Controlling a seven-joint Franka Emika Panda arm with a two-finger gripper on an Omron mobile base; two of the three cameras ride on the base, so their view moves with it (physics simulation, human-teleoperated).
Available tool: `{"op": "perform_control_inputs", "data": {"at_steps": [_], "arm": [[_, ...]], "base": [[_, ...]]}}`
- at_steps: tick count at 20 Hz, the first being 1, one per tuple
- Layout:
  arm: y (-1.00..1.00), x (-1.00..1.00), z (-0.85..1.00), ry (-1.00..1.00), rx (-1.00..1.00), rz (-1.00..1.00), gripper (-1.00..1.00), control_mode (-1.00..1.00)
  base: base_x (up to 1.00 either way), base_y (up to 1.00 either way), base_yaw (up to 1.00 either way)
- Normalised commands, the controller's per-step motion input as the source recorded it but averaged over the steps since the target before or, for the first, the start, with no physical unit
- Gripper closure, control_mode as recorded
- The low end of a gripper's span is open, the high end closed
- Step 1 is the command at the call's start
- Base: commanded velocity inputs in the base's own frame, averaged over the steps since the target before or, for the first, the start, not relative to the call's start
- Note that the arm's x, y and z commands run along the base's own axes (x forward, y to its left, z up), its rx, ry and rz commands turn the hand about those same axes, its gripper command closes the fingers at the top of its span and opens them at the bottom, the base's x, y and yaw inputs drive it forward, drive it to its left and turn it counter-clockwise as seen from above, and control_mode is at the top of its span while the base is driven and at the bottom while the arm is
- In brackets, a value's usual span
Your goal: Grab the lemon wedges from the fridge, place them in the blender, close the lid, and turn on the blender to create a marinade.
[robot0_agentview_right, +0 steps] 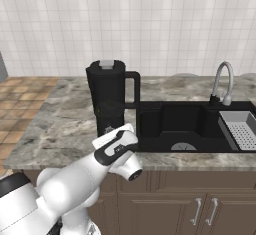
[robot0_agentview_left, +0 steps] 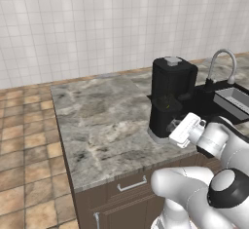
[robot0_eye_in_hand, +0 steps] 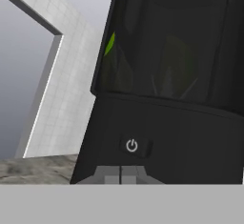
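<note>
You had the blender point(robot0_agentview_left: 170, 99) standing on the counter point(robot0_agentview_left: 104, 125) near its front edge, just beside the left end of the sink point(robot0_agentview_right: 172, 121), with the lid point(robot0_agentview_left: 173, 62) already seated flat on top of the jar. Through the dark jar wall in the hand view you could make out yellow-green shapes low inside, which I took to be the lemon wedges point(robot0_eye_in_hand: 111, 43), so the loading and closing steps looked done. That left you on the last step: switching the blender on.

Your gripper point(robot0_eye_in_hand: 120, 173) was brought in low at the front of the blender's base, its fingers point(robot0_eye_in_hand: 112, 174) pressed together with nothing between them, which suited a poke rather than a grasp. In the hand view the power button point(robot0_eye_in_hand: 132, 145) sat just above the fingertips, close but seemingly not yet touched; I could not tell for certain whether contact had been made.

For the next move you needed a small lift of the closed tips to line them up with the button, then a short straight push into the base. You wanted to keep the push gentle and square, since the blender stood near the counter's front edge and an off-centre shove could slide or twist it.
</note>
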Motion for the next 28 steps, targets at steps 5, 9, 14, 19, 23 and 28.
{"op": "perform_control_inputs", "data": {"at_steps": [5,9,14,19,23,28], "arm": [[0.0,-0.07,0.19,0.0,0.0,-0.03,1.0,-1.0],[0.03,0.01,0.27,0.0,0.0,-0.02,1.0,-1.0],[0.05,0.09,0.19,0.0,0.0,-0.04,1.0,-1.0],[0.06,0.21,0.09,0.0,0.0,-0.05,1.0,-1.0],[0.0,-0.11,0.05,0.0,0.0,-0.02,1.0,-1.0],[0.0,-0.02,0.15,0.0,0.0,0.0,1.0,-1.0]], "base": [[0.0,0.0,0.0],[0.0,0.0,0.0],[0.0,0.0,0.0],[0.0,0.0,0.0],[0.0,0.0,0.0],[0.0,0.0,0.0]]}}
